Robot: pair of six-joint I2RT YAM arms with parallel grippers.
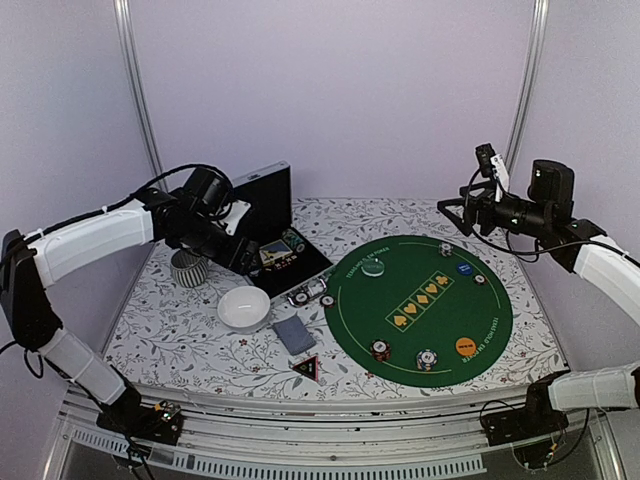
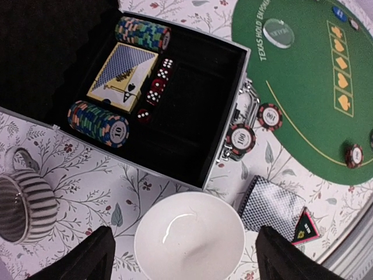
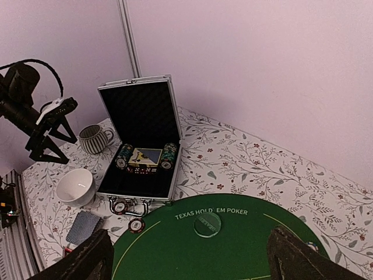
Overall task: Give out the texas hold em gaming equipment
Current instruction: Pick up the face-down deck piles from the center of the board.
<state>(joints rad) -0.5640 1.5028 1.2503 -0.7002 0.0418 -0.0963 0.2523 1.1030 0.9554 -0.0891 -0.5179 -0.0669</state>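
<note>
Left gripper (image 2: pixel 192 256) released, empty, above white ceramic bowl (image 2: pixel 189 239) toward the left edge of the table (image 1: pixel 160 335); right gripper (image 1: pixel 452 212) released, empty, raised near far-right corner.

The top camera sits high behind the arm bases (image 1: pixel 150 420), looking down and forward over the whole bench (image 1: pixel 180 330). The left wrist camera hangs close above the case (image 2: pixel 192 116), bowl (image 2: pixel 189 239) and mug (image 2: pixel 26 207), facing almost straight down. The right wrist camera, higher and farther off, looks slantwise across the mat (image 3: pixel 233 251) towards the back wall (image 3: pixel 262 70). All three share case, bowl, cards (image 2: pixel 269 205) and the mat's left edge.
</note>
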